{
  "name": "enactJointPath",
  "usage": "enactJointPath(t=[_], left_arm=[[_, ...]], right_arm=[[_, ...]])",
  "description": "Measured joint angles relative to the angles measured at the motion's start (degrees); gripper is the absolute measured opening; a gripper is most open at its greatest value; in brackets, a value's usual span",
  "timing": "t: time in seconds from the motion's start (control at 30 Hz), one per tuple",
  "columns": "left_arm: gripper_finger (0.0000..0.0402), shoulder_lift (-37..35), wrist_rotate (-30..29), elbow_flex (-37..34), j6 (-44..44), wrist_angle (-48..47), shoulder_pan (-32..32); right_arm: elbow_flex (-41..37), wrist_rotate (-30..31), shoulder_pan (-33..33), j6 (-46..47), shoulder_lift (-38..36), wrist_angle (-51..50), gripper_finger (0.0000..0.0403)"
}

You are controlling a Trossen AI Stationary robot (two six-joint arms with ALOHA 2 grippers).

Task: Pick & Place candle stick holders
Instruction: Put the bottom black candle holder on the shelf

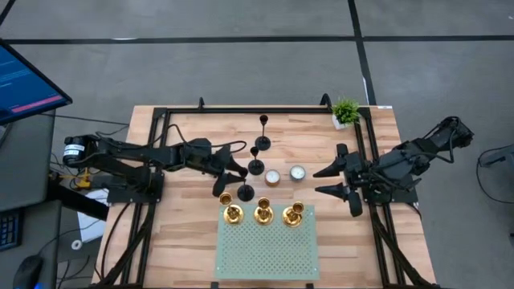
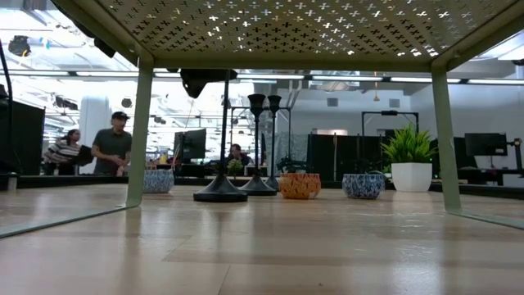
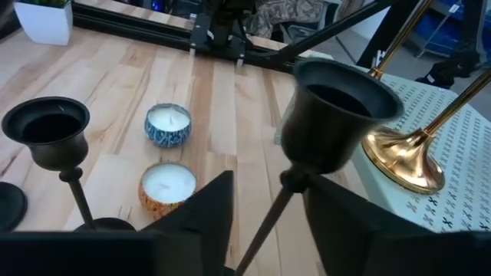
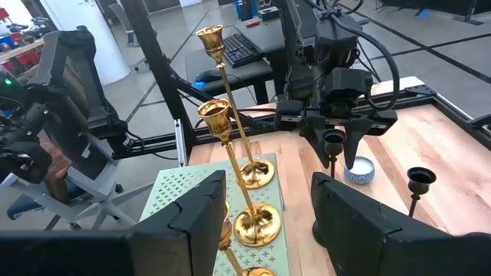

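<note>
Table: pale butcher-block wood (image 1: 185,233) with visible plank seams, edged by a dark metal frame.

Stand: a pale green perforated metal platform (image 1: 267,249) on slim legs, at the table's near edge; its sheet is pierced with small cross-shaped holes.

Gold candle stick holders: three shiny, brass-coloured pieces (image 1: 232,212), (image 1: 263,213), (image 1: 293,213) in a row along the stand's back edge, each with a flared round base, a thin stem and a small bell cup.

Black candle stick holders: matte, slim-stemmed, with low domed bases. Two stand free on the wood, (image 1: 263,143) and (image 1: 255,164), behind the stand. The third (image 1: 245,191) is just beside the stand's back left corner.

Left gripper: (image 1: 228,181) reaches in from the left. The wrist view shows its two dark fingers (image 3: 203,222) on either side of the third holder's stem, just under the cup; the jaws look open around the stem. The low view shows this holder's base resting on the wood.

Right gripper: (image 1: 332,181) waits at the table's right side, its two fingers spread wide apart with nothing between them.

Candles: three small round tins of white wax, one orange-patterned (image 1: 273,177), one blue-patterned (image 1: 298,172), between the black holders and the right gripper, and another blue-patterned one under the left gripper.

Plant: small, leafy, green, in a white pot (image 1: 345,112) at the back right corner.

Room: people (image 2: 110,146) stand far behind the table.
</note>
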Motion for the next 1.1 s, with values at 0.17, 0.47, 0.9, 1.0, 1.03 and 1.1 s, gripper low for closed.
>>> enactJointPath(t=[0.17,0.47,0.9,1.0,1.03,1.1], left_arm=[[0.0088,0.0,-0.01,0.0,1.48,0.08,0.0],[0.0005,-0.02,-0.74,0.0,3.16,0.81,-0.02],[0.0009,-0.28,-0.89,0.04,2.58,0.87,-0.02],[0.0017,-0.55,-0.89,0.04,2.83,0.86,-0.02],[0.002,-0.61,-0.89,0.07,2.83,0.93,-0.02],[0.0024,-0.61,-0.89,0.07,2.84,0.78,-0.02]], right_arm=[[0.0,0.02,0.0,-0.01,0.01,-0.14,0.0184],[0.0,0.02,0.02,0.02,0.01,-0.57,0.0184],[0.0,0.07,0.02,3.99,0.01,-4.2,0.0184],[0.0,0.05,0.02,4.82,0.01,-4.28,0.0184],[0.0,0.05,0.04,4.89,0.01,-4.28,0.0184],[0.0,0.04,0.04,4.94,0.01,-4.28,0.0184]])
